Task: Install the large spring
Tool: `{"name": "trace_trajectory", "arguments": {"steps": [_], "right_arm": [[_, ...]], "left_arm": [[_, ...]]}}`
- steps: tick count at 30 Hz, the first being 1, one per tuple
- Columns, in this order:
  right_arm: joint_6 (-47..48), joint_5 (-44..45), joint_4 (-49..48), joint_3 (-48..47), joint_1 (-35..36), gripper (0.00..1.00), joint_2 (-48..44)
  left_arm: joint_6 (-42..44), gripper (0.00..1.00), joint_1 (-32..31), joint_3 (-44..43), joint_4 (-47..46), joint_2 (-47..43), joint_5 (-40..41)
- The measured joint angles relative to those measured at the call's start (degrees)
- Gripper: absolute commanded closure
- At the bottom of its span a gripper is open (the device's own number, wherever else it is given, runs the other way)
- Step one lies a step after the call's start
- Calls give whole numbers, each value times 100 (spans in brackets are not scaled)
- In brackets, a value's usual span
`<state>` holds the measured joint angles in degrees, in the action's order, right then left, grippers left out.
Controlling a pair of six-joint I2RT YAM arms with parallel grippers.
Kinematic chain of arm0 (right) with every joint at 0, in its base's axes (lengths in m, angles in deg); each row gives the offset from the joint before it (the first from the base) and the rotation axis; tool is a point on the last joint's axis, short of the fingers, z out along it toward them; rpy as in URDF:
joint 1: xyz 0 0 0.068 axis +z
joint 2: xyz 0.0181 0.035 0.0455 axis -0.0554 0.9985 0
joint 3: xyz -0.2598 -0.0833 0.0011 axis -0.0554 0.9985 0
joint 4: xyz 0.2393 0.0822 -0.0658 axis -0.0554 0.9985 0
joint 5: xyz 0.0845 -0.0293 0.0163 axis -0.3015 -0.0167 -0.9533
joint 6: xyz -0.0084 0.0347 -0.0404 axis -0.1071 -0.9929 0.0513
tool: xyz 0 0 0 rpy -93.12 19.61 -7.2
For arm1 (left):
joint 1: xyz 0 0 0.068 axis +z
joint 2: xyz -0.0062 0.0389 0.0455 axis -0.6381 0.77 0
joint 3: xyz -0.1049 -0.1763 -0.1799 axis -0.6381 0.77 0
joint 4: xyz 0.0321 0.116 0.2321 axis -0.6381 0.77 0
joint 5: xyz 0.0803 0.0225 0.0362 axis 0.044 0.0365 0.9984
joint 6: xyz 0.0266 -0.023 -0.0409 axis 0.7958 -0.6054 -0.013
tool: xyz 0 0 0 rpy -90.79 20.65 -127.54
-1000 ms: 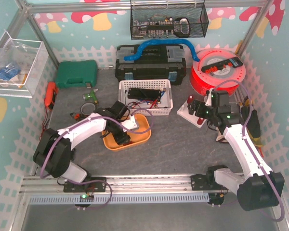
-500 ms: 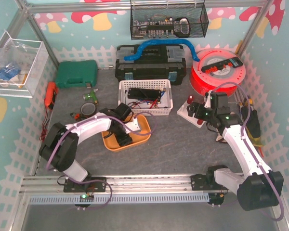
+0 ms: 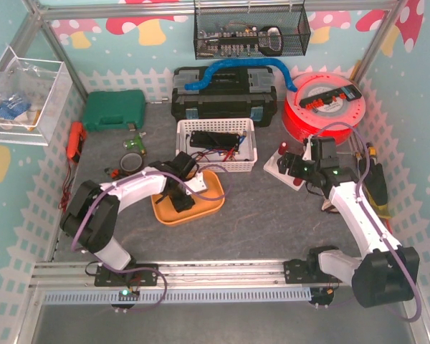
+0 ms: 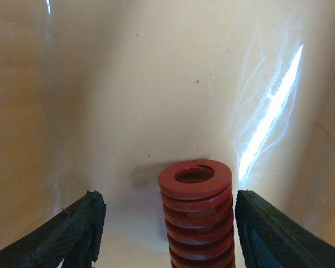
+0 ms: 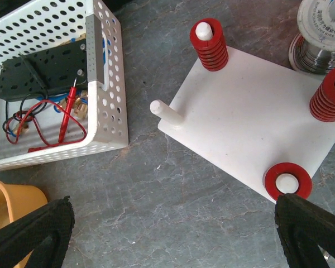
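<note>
One red spring is flanked, ungripped, by the spread left gripper in the orange tray, lower centre of the left wrist view. Grasping is judged in hand; closing, then carriage to the bare peg, is needed. The right gripper is held spread, empty.

The large spring gets cut off by the bottom edge in the left wrist view, and from up top the left gripper totally hides it.
</note>
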<state>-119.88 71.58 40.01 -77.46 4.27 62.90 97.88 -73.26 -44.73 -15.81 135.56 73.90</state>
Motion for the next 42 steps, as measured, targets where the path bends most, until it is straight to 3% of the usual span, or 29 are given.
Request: {"name": "trace_trajectory", "arguments": {"steps": [9,23,31,37,42], "right_arm": [[2,0,-15,-33,0,3,55],[46,-55,-31,-59,0,3,42],[155,-568,-157,-348,0,5,79],[170,-946,-352,-568,22,14,212],[240,-1285,-385,-1178,273,24,890]], "left_arm": [[-173,44,98,269,48,-146,-98],[-313,78,223,304,79,-221,-369],[-590,83,247,-120,63,-581,-584],[-1113,84,247,-446,-363,-1088,-907],[-1567,85,247,-468,-1226,-1344,-1333]]}}
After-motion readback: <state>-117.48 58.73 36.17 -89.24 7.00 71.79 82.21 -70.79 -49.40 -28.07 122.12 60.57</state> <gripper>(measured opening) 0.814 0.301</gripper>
